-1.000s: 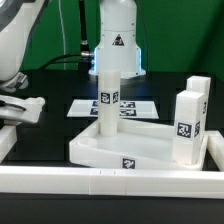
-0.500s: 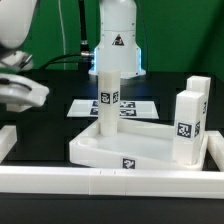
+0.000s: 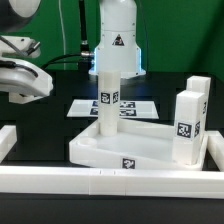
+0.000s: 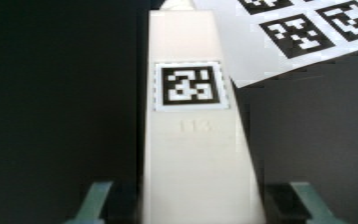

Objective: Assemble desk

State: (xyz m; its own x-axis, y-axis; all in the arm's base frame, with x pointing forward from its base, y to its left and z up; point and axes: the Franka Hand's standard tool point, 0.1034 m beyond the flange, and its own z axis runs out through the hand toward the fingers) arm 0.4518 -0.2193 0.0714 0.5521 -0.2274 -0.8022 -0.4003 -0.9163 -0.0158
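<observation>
In the wrist view a white square-section leg [image 4: 197, 140] with a black-and-white tag runs lengthwise between the fingers of my gripper [image 4: 199, 203], which is shut on it. The exterior view shows the gripper [image 3: 22, 82] raised above the table at the exterior view's left, the leg hanging in it. The white tray-like tabletop [image 3: 100, 150] lies in the middle. One leg [image 3: 108, 95] stands upright at its far left corner. Two more legs [image 3: 188, 125] [image 3: 201, 92] stand upright at its right side; whether they sit in sockets I cannot tell.
The marker board [image 3: 133, 106] lies flat behind the tabletop and shows past the held leg as the marker board [image 4: 309, 25]. White border rails [image 3: 110, 182] run along the front and both sides. The arm's white base [image 3: 118, 40] stands at the back.
The gripper has risen at the exterior view's left, carrying the leg up with it. Tabletop and standing legs have not moved.
</observation>
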